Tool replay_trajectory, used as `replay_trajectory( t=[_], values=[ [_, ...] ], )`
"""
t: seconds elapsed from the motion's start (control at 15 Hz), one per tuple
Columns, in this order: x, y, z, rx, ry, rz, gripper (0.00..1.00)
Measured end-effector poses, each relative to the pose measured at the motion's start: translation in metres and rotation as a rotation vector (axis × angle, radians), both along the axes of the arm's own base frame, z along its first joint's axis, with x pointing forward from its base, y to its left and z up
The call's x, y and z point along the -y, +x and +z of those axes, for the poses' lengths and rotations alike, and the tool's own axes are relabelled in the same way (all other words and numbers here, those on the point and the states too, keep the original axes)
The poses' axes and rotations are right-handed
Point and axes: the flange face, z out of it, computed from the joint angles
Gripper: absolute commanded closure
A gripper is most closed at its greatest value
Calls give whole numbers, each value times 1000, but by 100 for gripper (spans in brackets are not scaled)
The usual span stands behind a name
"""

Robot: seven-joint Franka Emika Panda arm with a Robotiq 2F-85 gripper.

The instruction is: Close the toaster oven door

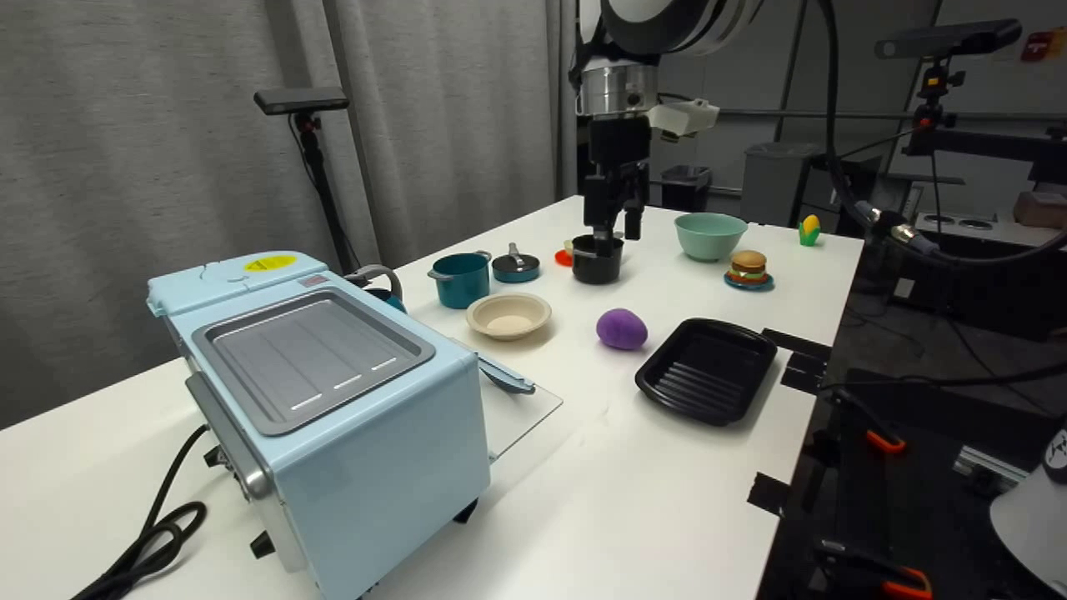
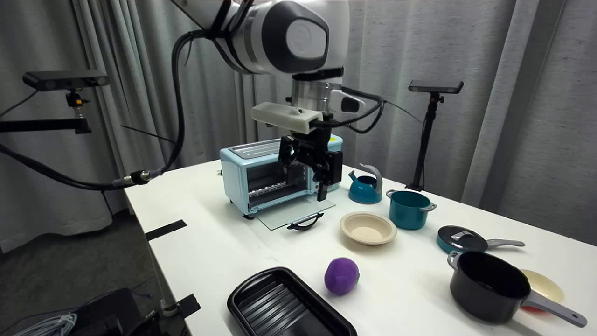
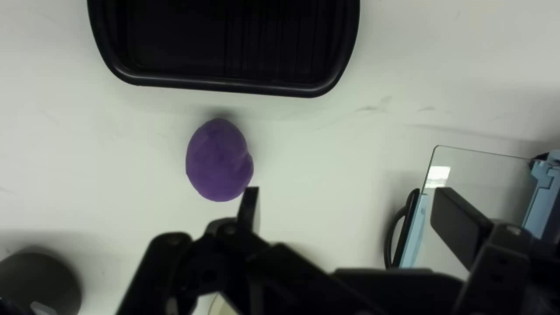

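The pale blue toaster oven [image 1: 392, 483] stands on the table; its dark open cavity shows in an exterior view [image 2: 268, 179]. Its door, a clear glass panel [image 2: 291, 212] with a pale blue strip and a black handle [image 2: 305, 222], is lowered and lies out nearly flat in front of the oven. The door's glass [image 3: 477, 175] is at the right of the wrist view. My gripper [image 2: 308, 184] is open and empty, pointing down above the table. In the wrist view the gripper [image 3: 348, 194] has one finger overlapping the glass and the other beside the purple object.
A purple round object [image 3: 218, 159], a black ridged tray [image 1: 708, 371] and a beige bowl [image 2: 368, 227] lie in front of the oven. A kettle [image 2: 366, 189], a teal pot [image 2: 408, 209], a lidded pan [image 2: 461, 240] and a black pot [image 2: 487, 287] stand along one side.
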Motion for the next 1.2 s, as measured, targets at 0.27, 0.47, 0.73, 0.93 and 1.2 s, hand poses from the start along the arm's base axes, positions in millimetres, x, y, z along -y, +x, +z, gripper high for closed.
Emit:
replay_trajectory(
  t=[0.27, 0.47, 0.73, 0.93, 1.2],
  values=[
    [1, 16, -13, -2, 1, -3, 0],
    [1, 18, -11, 3, 1, -4, 0],
    [-3, 18, -15, -5, 2, 4, 0],
    [-17, 24, -28, 3, 3, 26, 0],
    [-33, 39, -60, 35, 4, 45, 0]
  ],
)
